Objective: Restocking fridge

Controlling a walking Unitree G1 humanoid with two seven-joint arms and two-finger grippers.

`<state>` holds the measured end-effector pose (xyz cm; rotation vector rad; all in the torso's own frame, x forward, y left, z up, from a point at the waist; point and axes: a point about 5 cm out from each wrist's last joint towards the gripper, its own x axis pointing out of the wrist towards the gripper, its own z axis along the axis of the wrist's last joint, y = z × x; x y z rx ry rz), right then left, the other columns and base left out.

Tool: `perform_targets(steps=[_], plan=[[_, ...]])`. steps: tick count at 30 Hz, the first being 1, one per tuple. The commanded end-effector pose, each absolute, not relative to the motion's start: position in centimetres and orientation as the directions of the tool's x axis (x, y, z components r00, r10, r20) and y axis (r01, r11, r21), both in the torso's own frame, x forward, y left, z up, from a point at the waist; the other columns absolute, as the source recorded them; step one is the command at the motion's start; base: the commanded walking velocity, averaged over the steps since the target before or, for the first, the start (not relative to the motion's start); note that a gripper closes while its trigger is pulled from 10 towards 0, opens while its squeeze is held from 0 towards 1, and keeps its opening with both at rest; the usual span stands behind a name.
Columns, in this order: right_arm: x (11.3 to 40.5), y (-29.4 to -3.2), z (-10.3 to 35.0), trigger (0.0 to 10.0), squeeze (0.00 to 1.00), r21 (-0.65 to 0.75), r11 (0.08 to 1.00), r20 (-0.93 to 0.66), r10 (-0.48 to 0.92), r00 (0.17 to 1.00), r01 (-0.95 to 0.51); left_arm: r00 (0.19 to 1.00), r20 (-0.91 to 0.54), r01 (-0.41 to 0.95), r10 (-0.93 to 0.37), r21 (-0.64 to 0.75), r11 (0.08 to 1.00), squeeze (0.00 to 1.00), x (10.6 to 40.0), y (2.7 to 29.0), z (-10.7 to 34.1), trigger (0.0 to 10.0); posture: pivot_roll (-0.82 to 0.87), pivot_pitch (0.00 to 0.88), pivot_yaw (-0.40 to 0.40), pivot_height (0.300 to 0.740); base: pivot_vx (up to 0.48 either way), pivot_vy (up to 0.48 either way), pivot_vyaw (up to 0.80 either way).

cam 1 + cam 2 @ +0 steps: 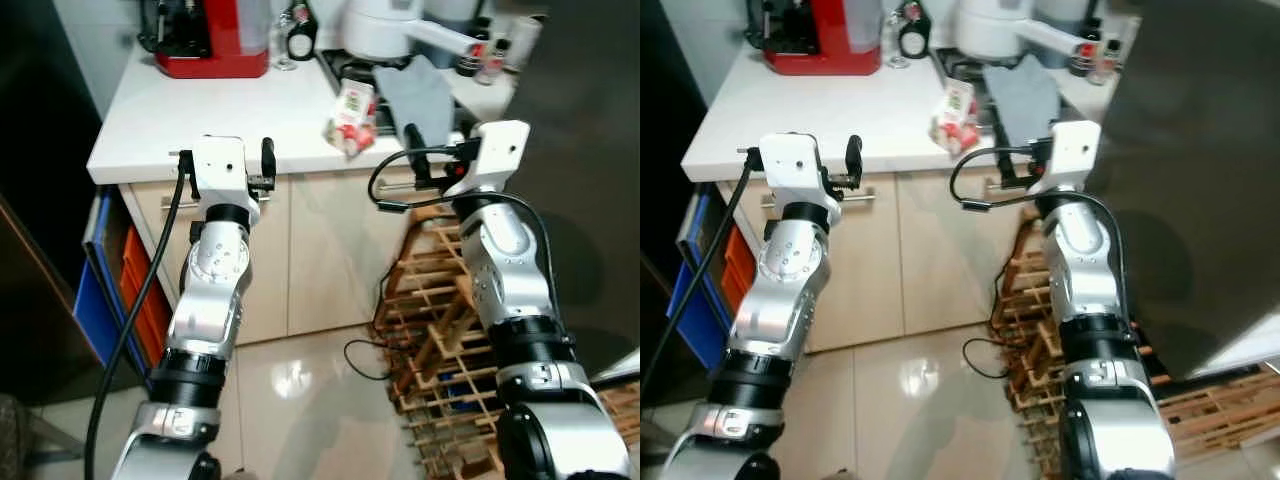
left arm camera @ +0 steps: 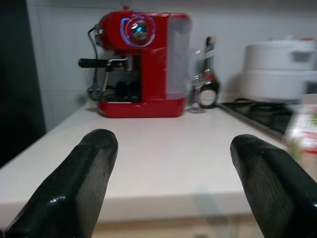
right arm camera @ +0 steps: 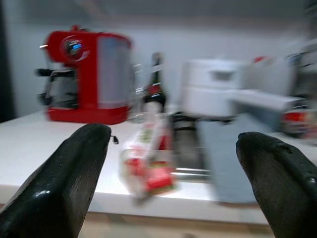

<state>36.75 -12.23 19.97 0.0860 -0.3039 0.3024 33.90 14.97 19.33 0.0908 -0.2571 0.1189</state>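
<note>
A red-and-white carton [image 1: 350, 117] lies tilted on the white counter [image 1: 230, 110], near its front edge and beside the hob. My left gripper [image 2: 173, 168] is held up at the counter's front edge, left of the carton, open with nothing between its fingers. My right gripper [image 3: 173, 168] is also raised at the counter edge, open and empty. The carton [image 3: 148, 166] sits a short way ahead of it, slightly off to one side and blurred.
At the back of the counter stand a red espresso machine [image 1: 212, 40], a dark bottle [image 1: 300, 35] and a white appliance [image 1: 380, 30]. A grey cloth [image 1: 420, 95] lies on the hob. A wooden rack [image 1: 440, 330] stands on the floor at right, blue and orange crates [image 1: 110, 290] at left. A dark fridge side [image 1: 1200, 200] rises at right.
</note>
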Motion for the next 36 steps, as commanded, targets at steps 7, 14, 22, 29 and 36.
perform_targets(steps=[7, 14, 22, 29, 36], plan=[[37.0, -13.6, 20.3, 10.0, 0.1, 0.035, 0.968, 0.316, 0.227, 0.921, -0.25, 0.957, 0.283, -0.08, 0.058, 0.068, 0.994, 0.0, 34.1, 13.4, 20.0, 10.0, -0.03, 0.0, -0.036, 0.74, 0.469, 0.0, 0.0], [37.0, -13.1, 24.1, 10.0, 0.11, 0.008, 0.953, 0.422, 0.271, 0.865, -0.303, 0.949, 0.311, -0.074, 0.048, 0.072, 0.995, 0.0, 34.1, 13.4, 20.6, 10.0, -0.03, 0.0, -0.031, 0.74, 0.469, 0.0, 0.0], [38.2, -12.3, 26.6, 10.0, 0.0, -0.053, 0.893, 0.318, 0.44, 0.84, -0.448, 0.947, 0.32, -0.064, 0.039, 0.069, 0.996, 0.0, 34.2, 13.1, 20.8, 10.0, -0.02, 0.0, -0.038, 0.74, 0.469, 0.0, 0.0], [38.0, -10.9, 27.3, 10.0, 0.0, 0.032, 0.756, 0.225, 0.632, 0.742, -0.654, 0.943, 0.305, -0.161, 0.132, 0.07, 0.985, 0.0, 34.2, 14.5, 20.5, 10.0, -0.01, 0.0, -0.047, 0.74, 0.409, 0.0, 0.0], [37.4, -10.3, 27.5, 10.0, 0.0, 0.106, 0.699, 0.198, 0.682, 0.704, -0.707, 0.946, 0.289, -0.163, 0.147, 0.033, 0.986, 0.0, 34.2, 15.1, 20.2, 10.0, -0.01, 0.0, -0.047, 0.74, 0.0, 0.0, 0.0]])
